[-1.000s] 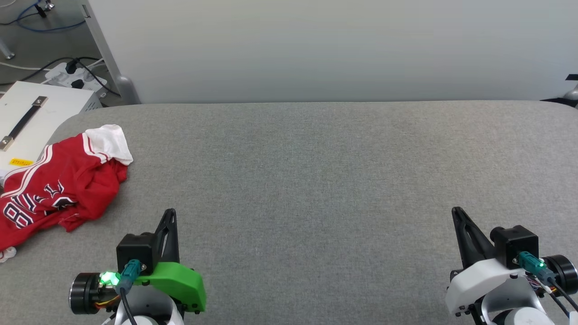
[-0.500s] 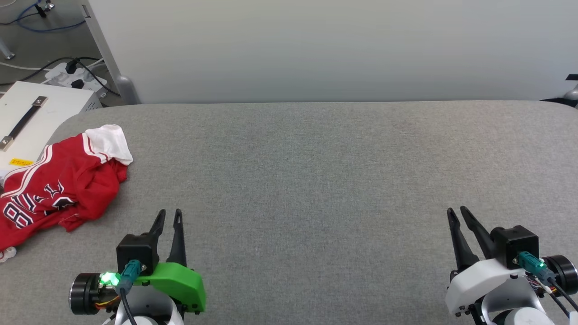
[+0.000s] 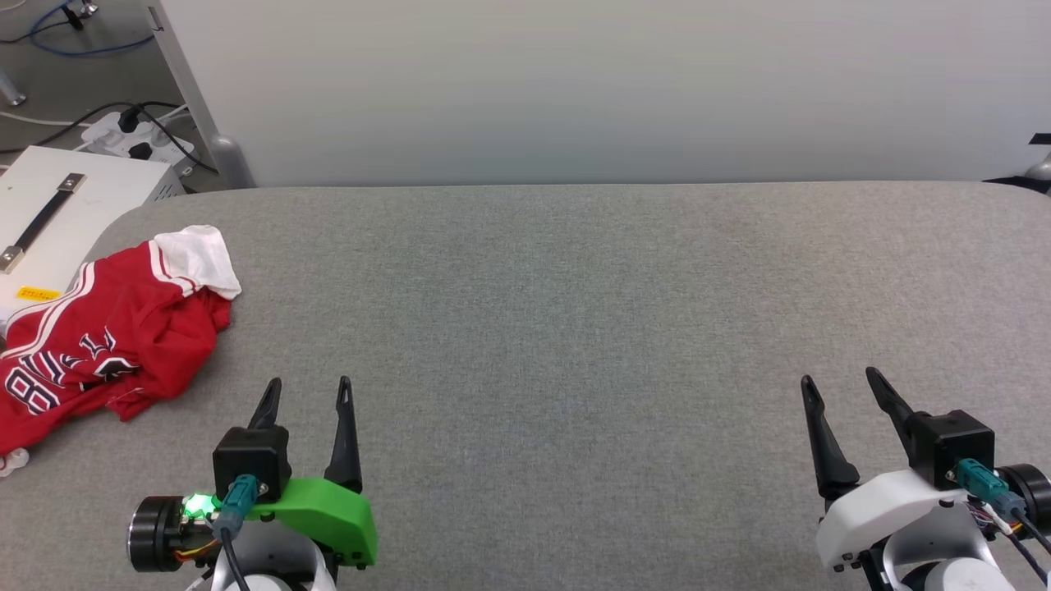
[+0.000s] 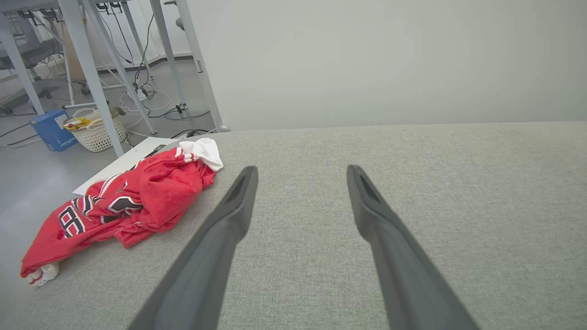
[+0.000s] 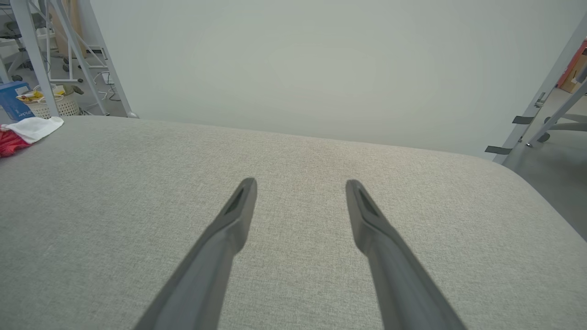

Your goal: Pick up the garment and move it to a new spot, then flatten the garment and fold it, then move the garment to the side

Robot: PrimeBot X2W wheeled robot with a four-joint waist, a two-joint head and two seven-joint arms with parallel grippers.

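Observation:
The garment (image 3: 107, 336) lies crumpled at the far left edge of the grey table (image 3: 575, 287), red with a white sleeve on top and black lettering showing. In the left wrist view the garment (image 4: 124, 201) sits left of my fingers, apart from them. My left gripper (image 3: 308, 384) hovers open near the table's front, right of the garment, holding nothing. At the front right my right gripper (image 3: 839, 376) is open and empty too. A corner of the garment (image 5: 23, 133) shows at the left edge of the right wrist view.
A white case with a black strap handle (image 3: 49, 213) stands off the table's left end, partly under the garment. Power strips and cables (image 3: 135, 135) lie on the floor behind it. A pale wall panel (image 3: 575, 90) runs along the table's far edge.
Both grippers have opened from shut to wide open. The garment has not moved.

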